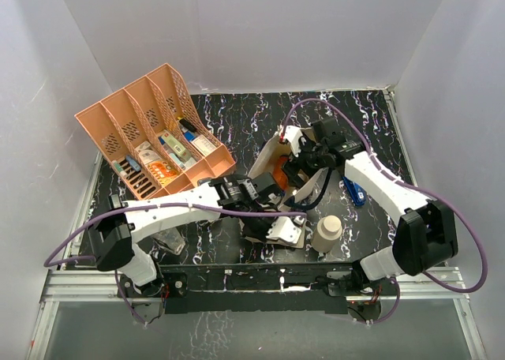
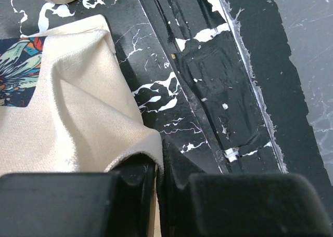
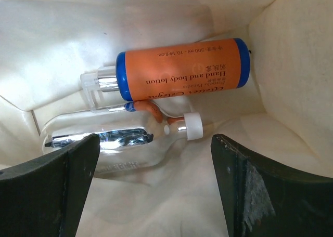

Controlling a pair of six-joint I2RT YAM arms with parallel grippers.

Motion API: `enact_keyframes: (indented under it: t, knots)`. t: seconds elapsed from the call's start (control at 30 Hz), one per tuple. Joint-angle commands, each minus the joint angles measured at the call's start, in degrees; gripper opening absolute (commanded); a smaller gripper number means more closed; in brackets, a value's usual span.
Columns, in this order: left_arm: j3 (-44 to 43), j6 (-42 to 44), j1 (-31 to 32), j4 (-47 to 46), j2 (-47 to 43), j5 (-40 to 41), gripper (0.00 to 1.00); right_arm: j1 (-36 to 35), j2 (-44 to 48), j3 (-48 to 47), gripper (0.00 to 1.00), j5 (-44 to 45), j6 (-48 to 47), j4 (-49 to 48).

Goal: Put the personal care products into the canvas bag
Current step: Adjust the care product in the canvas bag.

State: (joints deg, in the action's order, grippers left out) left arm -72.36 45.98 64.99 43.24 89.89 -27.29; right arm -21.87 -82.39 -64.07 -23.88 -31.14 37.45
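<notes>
The canvas bag lies mid-table with its mouth held open. My left gripper is shut on the bag's cream fabric edge, and the fold is pinched between the fingers. My right gripper is inside the bag, open and holding nothing. Below it on the bag's floor lie an orange lotion bottle with blue ends and a clear bottle with a silvery inside and a small white cap. A cream cylinder stands outside the bag near the front edge.
An orange perforated tray holding packets and boxes sits at the back left. A slim blue object lies under the right forearm. A clear item rests by the left arm's base. The table's front rail runs close to the left gripper.
</notes>
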Motion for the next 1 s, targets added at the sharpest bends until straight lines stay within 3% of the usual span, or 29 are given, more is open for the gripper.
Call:
enact_keyframes:
  t: [0.0, 0.17, 0.27, 0.37, 0.5, 0.7, 0.97]
  knots:
    - [4.71, 0.67, 0.32, -1.70, 2.10, 1.08, 0.08, 0.66, 3.26, 1.30, 0.91, 2.09, -5.76, 0.49]
    - [4.80, 2.85, 0.03, -2.64, 0.90, 4.13, 0.25, 1.80, 8.41, 5.84, 0.98, 0.98, -30.91, -2.36]
    - [7.01, 2.17, -0.02, -6.37, -2.96, 4.65, 0.46, 2.66, 6.79, 5.85, 1.00, -1.94, -43.42, -2.97]
    - [8.88, 0.12, -0.04, -9.82, -5.65, 5.12, 0.56, 3.55, 0.63, 1.47, 0.99, -5.74, -43.47, -5.56]
    - [9.30, -1.67, -0.04, -10.75, -7.32, 6.06, 0.59, 3.69, -8.86, -4.56, 1.00, -9.22, -50.30, -2.09]
    - [10.64, -0.70, -0.11, -11.44, -8.50, 5.26, 0.45, 3.34, -14.88, -6.67, 1.00, -11.22, -66.85, -1.03]
    - [11.14, 0.55, -0.95, -11.79, -8.67, 4.35, 0.03, 1.91, -13.63, -3.71, 1.00, -13.27, -78.71, -1.30]
